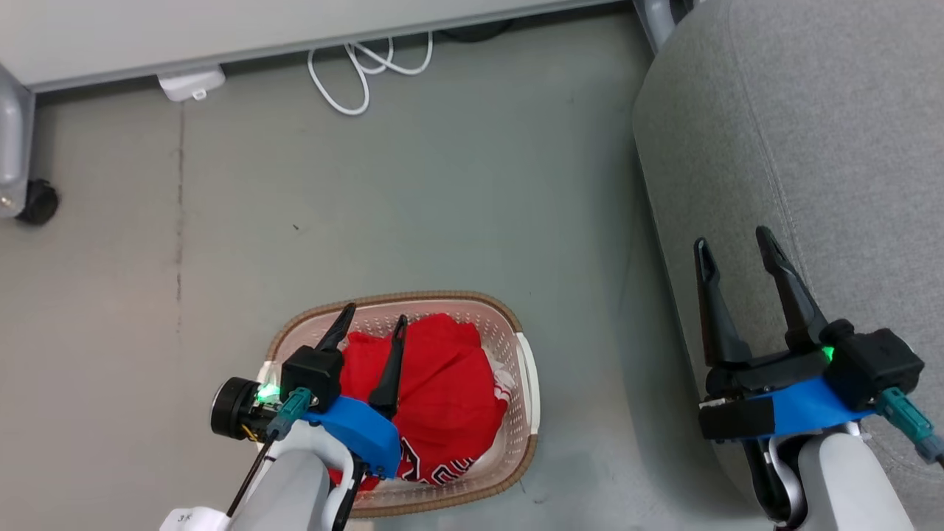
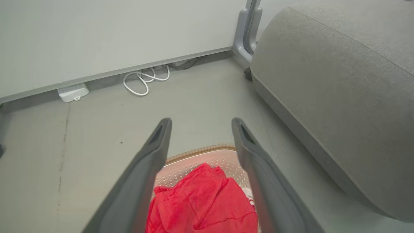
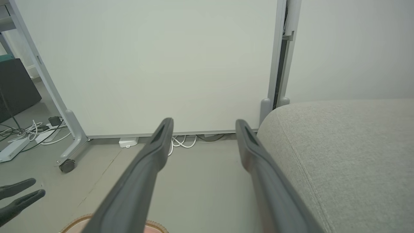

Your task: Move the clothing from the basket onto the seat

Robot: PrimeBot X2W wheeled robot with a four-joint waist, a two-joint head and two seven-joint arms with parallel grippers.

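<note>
Red clothing [image 1: 442, 383] heaped in the basket [image 1: 509, 335]; left end effector [image 1: 376, 313] and right end effector [image 1: 731, 237] released, empty

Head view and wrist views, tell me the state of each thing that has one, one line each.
clothing: heaped in the basket, not gripped.
basket: upright on the floor, loaded.
seat: no clothing on the visible part.
left hand: open, over the clothing.
right hand: open, holding nothing, over the seat's edge.
white cable: looped loose on the floor.
</note>
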